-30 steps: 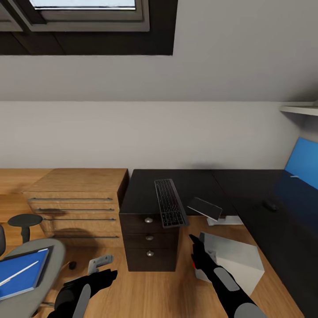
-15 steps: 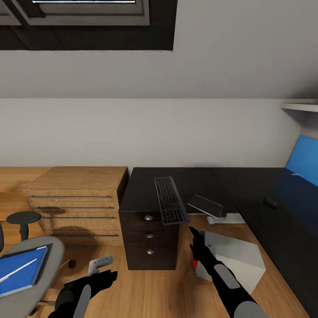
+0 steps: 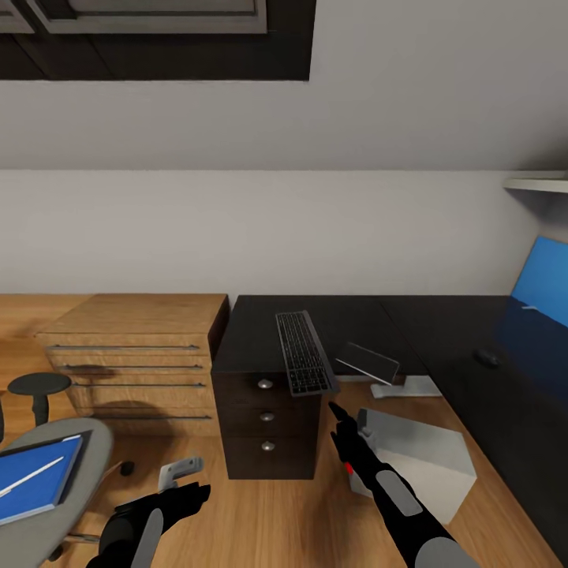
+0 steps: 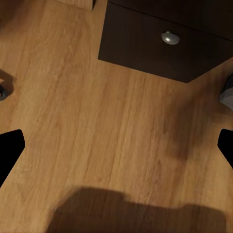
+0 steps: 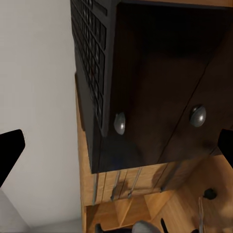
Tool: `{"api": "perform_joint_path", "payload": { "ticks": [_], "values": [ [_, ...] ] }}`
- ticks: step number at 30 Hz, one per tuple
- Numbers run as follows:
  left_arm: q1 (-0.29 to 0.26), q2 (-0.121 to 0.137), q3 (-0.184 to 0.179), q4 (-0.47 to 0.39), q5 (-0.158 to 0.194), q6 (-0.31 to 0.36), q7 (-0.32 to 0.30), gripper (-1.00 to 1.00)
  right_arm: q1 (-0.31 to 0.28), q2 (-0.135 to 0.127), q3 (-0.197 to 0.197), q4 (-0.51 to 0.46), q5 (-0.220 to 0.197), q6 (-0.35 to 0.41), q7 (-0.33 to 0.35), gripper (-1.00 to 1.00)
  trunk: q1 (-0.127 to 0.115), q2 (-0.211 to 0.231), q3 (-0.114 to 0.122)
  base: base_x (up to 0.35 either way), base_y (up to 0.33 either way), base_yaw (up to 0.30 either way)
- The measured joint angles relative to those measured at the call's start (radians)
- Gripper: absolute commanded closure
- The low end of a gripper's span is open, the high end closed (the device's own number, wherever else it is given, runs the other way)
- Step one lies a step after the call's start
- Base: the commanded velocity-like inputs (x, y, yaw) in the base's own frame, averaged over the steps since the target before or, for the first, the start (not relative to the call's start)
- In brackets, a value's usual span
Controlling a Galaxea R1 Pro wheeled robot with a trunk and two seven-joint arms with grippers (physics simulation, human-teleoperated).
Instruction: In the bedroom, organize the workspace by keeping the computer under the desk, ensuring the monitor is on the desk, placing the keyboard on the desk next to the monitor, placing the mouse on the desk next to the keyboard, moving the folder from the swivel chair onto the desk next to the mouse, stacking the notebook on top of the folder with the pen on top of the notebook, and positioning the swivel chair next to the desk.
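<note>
Since a second ago the right gripper [image 3: 334, 413], fingers spread and empty, has risen toward the keyboard [image 3: 303, 363] overhanging the drawer unit [image 3: 267, 394]. Next: grasp that near end, then carry it right to the desk [image 3: 505, 410].

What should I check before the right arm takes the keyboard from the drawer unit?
1. Keyboard reachable: ok, it lies on the dark drawer unit, its near end over the front edge.
2. Right gripper free: ok, jaws apart, nothing between them.
3. Right gripper at the keyboard: not ok, it is below it.
4. Left gripper free: ok, above bare floor.
5. Room on the desk: ok, partly bare top.
</note>
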Motion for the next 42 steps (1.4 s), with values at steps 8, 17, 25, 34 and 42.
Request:
{"api": "perform_joint_path", "payload": {
  "ticks": [8,17,25,34,42],
  "values": [
    [0.0,0.0,-0.002,0.0,0.0,-0.001,0.0,-1.0,0.0,0.0,0.002,0.0,-0.001,0.001,-0.002,-1.0,0.031,-0.056,-0.025,0.0,0.0,0.0],
    [0.0,0.0,-0.009,0.0,0.0,-0.002,0.002,-1.0,0.0,0.0,0.003,0.001,-0.002,0.002,-0.003,-1.0,0.061,-0.112,-0.05,0.0,0.0,0.0],
    [0.0,0.003,-0.01,0.001,0.001,-0.004,-0.004,-1.0,0.0,0.001,0.004,0.001,-0.002,0.002,-0.004,-1.0,0.061,-0.112,-0.05,0.011,0.001,0.0],
    [0.0,0.003,-0.01,0.002,0.001,-0.005,-0.007,-1.0,0.0,0.001,0.003,0.001,-0.002,0.001,-0.005,-1.0,0.061,-0.112,-0.05,0.178,0.019,0.0],
    [0.0,0.003,-0.01,0.005,0.001,-0.007,-0.009,-1.0,0.0,0.001,0.003,0.001,-0.002,0.001,-0.007,-1.0,0.061,-0.112,-0.05,0.099,0.001,0.0]
  ]
}}
